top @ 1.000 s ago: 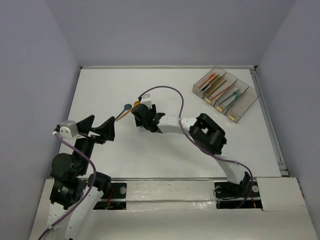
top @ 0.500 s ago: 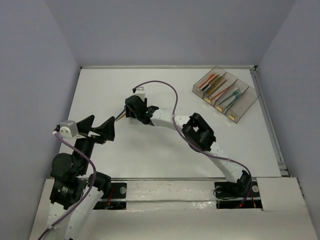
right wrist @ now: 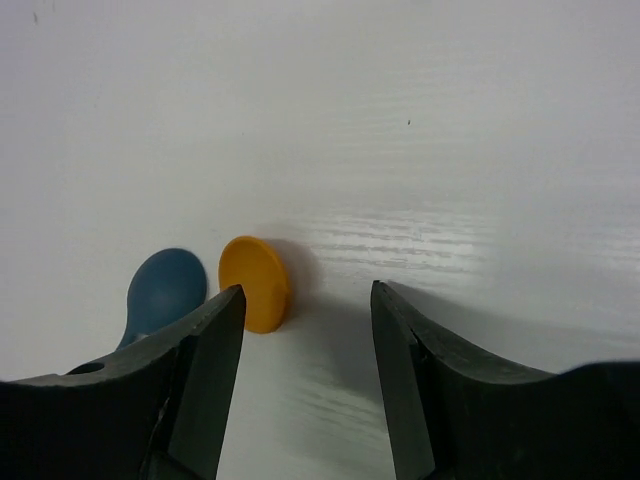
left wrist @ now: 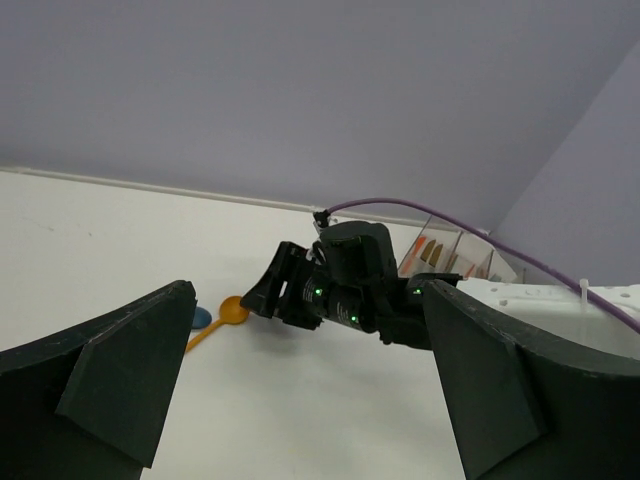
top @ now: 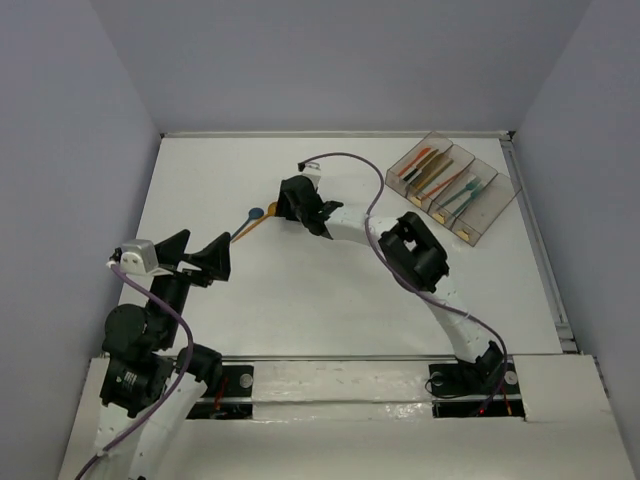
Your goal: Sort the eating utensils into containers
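Two spoons lie side by side at the table's left-middle, an orange one point(top: 270, 210) point(right wrist: 255, 283) and a blue one point(top: 256, 213) point(right wrist: 165, 290). My right gripper point(top: 288, 203) point(right wrist: 307, 292) hovers low just right of the orange bowl, open, with only bare table between its fingers. The orange bowl sits just outside the tip of its left finger point(right wrist: 215, 340). The containers point(top: 497, 203) stand at the far right, holding red and orange chopsticks, dark knives and teal forks point(top: 466, 190). My left gripper point(top: 200, 262) point(left wrist: 308, 295) hangs wide open at the near left, holding nothing.
The right arm's purple cable point(top: 350, 165) loops over the table between the spoons and the containers. In the left wrist view the right gripper point(left wrist: 265, 290) sits beside the orange spoon point(left wrist: 232, 311). Grey walls close in the white table point(top: 300, 310).
The right gripper swung left over the spoons, then drew back to just right of them, uncovering both bowls. Its jaws have narrowed a little. The left arm has not moved.
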Available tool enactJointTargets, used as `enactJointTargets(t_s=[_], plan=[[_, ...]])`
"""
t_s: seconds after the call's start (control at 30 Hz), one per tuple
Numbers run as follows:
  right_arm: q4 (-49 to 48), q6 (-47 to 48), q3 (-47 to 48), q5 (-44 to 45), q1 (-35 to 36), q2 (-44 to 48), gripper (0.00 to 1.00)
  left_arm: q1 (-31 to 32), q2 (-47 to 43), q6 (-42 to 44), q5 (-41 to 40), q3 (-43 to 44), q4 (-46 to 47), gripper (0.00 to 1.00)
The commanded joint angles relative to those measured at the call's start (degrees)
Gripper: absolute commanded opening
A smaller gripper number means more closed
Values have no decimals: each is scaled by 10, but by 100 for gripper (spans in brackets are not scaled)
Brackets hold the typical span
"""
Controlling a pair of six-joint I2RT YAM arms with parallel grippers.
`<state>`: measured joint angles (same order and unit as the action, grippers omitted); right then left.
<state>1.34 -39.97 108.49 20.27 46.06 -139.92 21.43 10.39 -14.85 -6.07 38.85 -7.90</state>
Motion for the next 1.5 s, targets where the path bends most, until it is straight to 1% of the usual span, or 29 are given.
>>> enactJointTargets(t_s=[0.0, 0.1, 0.17, 0.23, 0.27, 0.33, 0.6, 0.7, 0.77, 0.9, 1.1, 1.17, 1.23, 1.33, 1.37, 1.47], plan=[[-36, -6, -27, -69, -14, -6, 58, 4, 11, 5, 6, -1, 27, 99], [-58, -4, -31, -101, -19, -13, 57, 4, 11, 5, 8, -1, 29, 99], [-63, -11, -35, -120, -25, -18, 51, 4, 11, 4, 8, -2, 29, 99], [-82, -14, -39, -135, -30, -21, 48, 4, 12, 5, 9, -2, 29, 99], [-86, -14, -43, -135, -30, -23, 44, 4, 13, 5, 8, -2, 29, 99], [-100, -23, -46, -167, -30, -26, 43, 4, 14, 5, 9, -2, 29, 99], [-116, -25, -47, -197, -30, -34, 42, -2, 13, 5, 10, -3, 29, 99], [-123, -25, -46, -223, -30, -37, 41, -2, 14, 5, 10, -2, 30, 99], [-123, -29, -45, -226, -35, -40, 35, -2, 15, 5, 10, -3, 30, 99], [-124, -41, -54, -225, -41, -40, 28, -2, 16, 6, 10, -2, 30, 99], [-130, -48, -70, -221, -47, -32, 21, -2, 17, 6, 11, -2, 31, 99], [-129, -46, -79, -213, -47, -26, 14, -2, 17, 6, 11, -2, 31, 99], [-130, -47, -86, -210, -47, -21, 12, -2, 18, 6, 11, -2, 31, 99], [-147, -49, -107, -212, -47, -13, 5, -2, 18, 6, 11, -2, 31, 99], [-153, -49, -114, -210, -47, -9, 1, -2, 19, 5, 11, -3, 31, 99], [-174, -49, -150, -208, -47, 16, 0, -2, 23, 6, 12, -3, 32, 99]])
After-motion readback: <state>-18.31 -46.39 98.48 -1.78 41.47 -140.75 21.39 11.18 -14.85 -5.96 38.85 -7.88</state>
